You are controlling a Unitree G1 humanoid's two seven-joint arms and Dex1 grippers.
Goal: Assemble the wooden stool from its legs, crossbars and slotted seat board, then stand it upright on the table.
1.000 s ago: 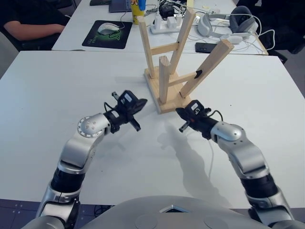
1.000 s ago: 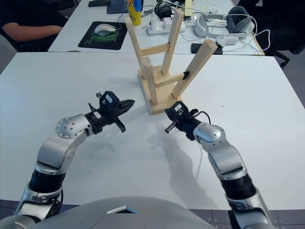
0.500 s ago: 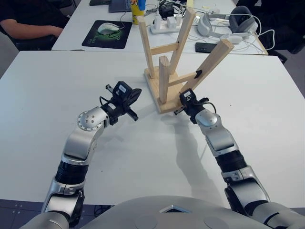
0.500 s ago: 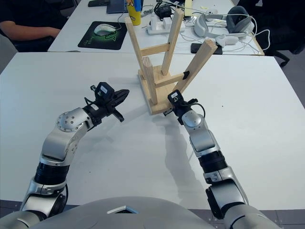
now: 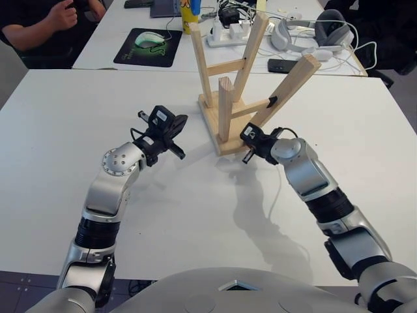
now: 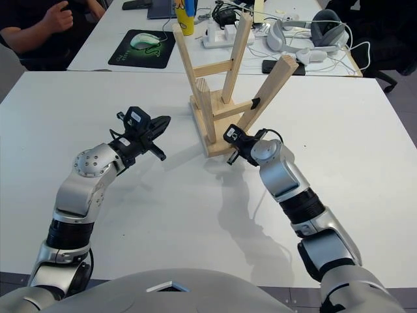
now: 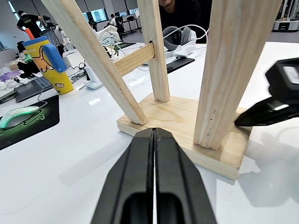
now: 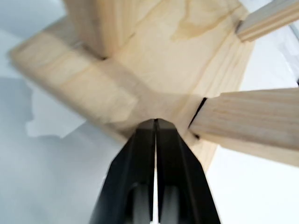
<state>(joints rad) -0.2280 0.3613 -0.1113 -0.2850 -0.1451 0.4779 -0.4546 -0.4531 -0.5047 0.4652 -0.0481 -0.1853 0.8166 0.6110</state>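
Stool (image 5: 234,98) is assembled but inverted on the table (image 5: 98,104), with the right gripper (image 8: 155,123) closed, empty, at the seat board's (image 5: 228,140) near corner, the left gripper (image 7: 153,135) closed, empty, near its left side, and legs (image 5: 225,107) and crossbars (image 5: 225,66) rising from it; uprighting judged outstanding.

Bright, even light falls from overhead; the white desk (image 5: 58,130) is evenly lit, with no harsh glare; the upturned stool (image 5: 225,111) casts a soft, pale shadow beside it; in the left wrist view its legs splay toward the edges, a wide-angle distortion.
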